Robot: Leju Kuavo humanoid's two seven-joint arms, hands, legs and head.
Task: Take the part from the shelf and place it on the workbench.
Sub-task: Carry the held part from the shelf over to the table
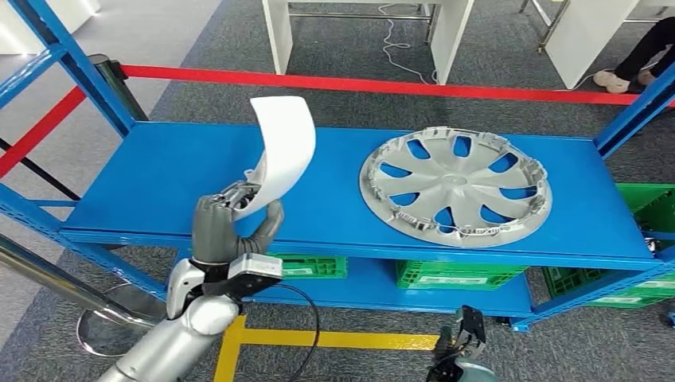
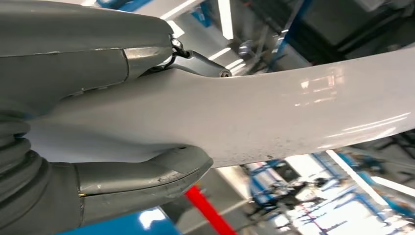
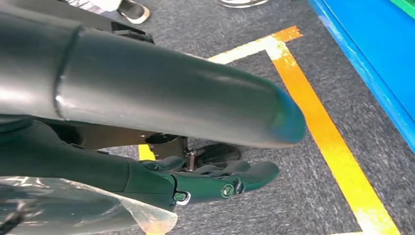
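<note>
Head view: a blue shelf (image 1: 159, 183) on blue uprights stands before me on grey carpet, with a red barrier strip (image 1: 358, 83) running behind it, white table legs (image 1: 278, 32) farther back, and green crates (image 1: 454, 274) on the lower tier. A silver wheel cover (image 1: 455, 185) lies flat on the right half of the shelf board; the left half is bare blue surface, and the front edge of the board runs just beyond my wrist. Yellow floor tape (image 1: 334, 339) marks the carpet below that edge. My left hand (image 1: 232, 227) is raised over the left front of the shelf and grips the lower end of the white curved part (image 1: 282, 147), which stands upright, clear of the board and well apart from the wheel cover. My right hand (image 1: 466, 334) hangs low beside the lower tier. Left wrist view: my thumb and fingers (image 2: 147, 178) are closed on opposite faces of the glossy white part (image 2: 274, 112), pinching it firmly. Right wrist view: my right hand (image 3: 215, 181) hangs over grey carpet and yellow tape (image 3: 318, 122), near the blue shelf edge (image 3: 372, 83); its fingers are extended and hold nothing.
</note>
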